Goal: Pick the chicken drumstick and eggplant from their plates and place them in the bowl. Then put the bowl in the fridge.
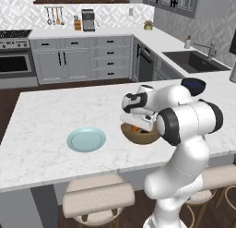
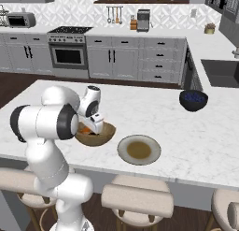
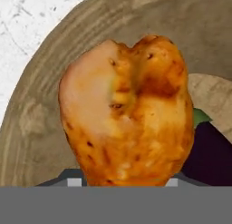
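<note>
drumstick [image 3: 127, 114]: orange-brown, held up right in front of the hand camera, between the claw tips, over the inside of the bowl; a speck of orange also seen at the bowl's rim under the hand in both base views
claw [image 1: 137, 122]: closed narrow on the drumstick, poised low over the bowl; tips barely visible at the bottom of the hand view
eggplant [image 3: 210, 155]: dark purple with a green cap, already lying inside the bowl, just to one side of the drumstick
bowl [image 2: 103, 136]: wooden, standing on the white marble surface [image 1: 46, 111] near its front edge, between the two plates
blue plate [image 1: 86, 140]: bare, nothing left on it
beige plate [image 2: 138, 149]: bare too, just beside the bowl
dark bowl [image 2: 193, 99]: farther back on the surface, well apart, not part of the job
done so far: eggplant in the bowl; drumstick lifted off its plate and brought over the bowl
not yet done: drumstick not released; bowl not picked up; fridge not reached
next, as a judgement: let go of the drumstick so it drops beside the eggplant, then take the bowl by its thick rim
progress, as a judgement: roughly halfway, with the whole carry to the fridge left
</note>
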